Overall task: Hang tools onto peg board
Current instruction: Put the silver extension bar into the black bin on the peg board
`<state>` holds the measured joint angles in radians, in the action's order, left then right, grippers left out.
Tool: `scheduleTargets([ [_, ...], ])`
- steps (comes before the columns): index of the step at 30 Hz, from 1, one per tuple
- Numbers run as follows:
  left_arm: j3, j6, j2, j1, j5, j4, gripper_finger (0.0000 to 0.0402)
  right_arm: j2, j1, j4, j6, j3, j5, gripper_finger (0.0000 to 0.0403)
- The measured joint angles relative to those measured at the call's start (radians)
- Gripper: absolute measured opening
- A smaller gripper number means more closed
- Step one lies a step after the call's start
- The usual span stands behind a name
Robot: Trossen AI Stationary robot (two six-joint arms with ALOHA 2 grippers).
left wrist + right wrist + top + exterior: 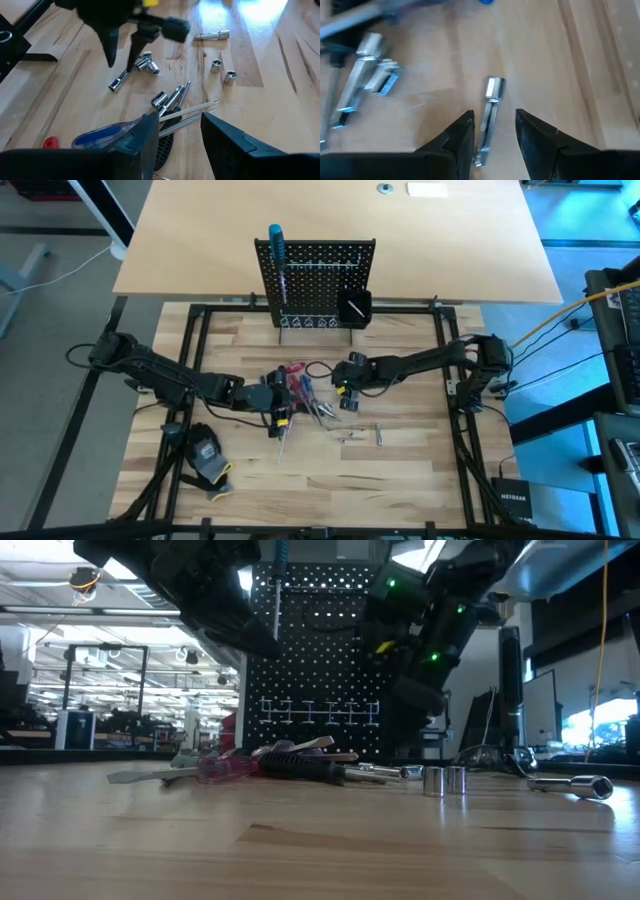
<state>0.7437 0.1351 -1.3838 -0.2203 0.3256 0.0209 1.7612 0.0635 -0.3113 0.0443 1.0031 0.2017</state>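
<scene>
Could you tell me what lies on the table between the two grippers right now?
In the high view, the pile of tools lies between the left gripper and the right gripper, both with fingers apart.

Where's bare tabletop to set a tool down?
Free: the wooden tabletop near its front edge, right of the black-and-yellow glove; also between the black peg board and the right gripper. Crowded: mid-table, the tool pile and silver bits.
</scene>
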Motion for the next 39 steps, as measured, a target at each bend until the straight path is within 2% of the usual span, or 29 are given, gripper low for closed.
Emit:
scheduleTargets([
  [12, 0.000, 0.000, 0.000, 0.000, 0.000, -0.001, 0.0136, 0.039, 0.055, 0.031, 0.031, -0.001, -0.150, 0.0144],
  [18, 0.000, 0.008, 0.000, 0.000, 0.000, -0.001, 0.0136, 0.083, 0.055, 0.048, 0.034, 0.000, -0.151, 0.0136],
  [28, 0.000, 0.008, 0.000, 0.000, 0.000, -0.001, 0.0136, 0.097, 0.054, 0.081, 0.020, 0.002, -0.154, 0.0040],
  [34, 0.000, 0.008, 0.000, 0.000, 0.000, -0.001, 0.0136, 0.079, 0.054, 0.086, 0.000, -0.002, -0.125, 0.0050],
  [39, 0.000, 0.007, 0.000, 0.000, 0.000, -0.001, 0.0136, 0.000, 0.055, 0.083, -0.024, -0.003, -0.080, 0.0049],
])
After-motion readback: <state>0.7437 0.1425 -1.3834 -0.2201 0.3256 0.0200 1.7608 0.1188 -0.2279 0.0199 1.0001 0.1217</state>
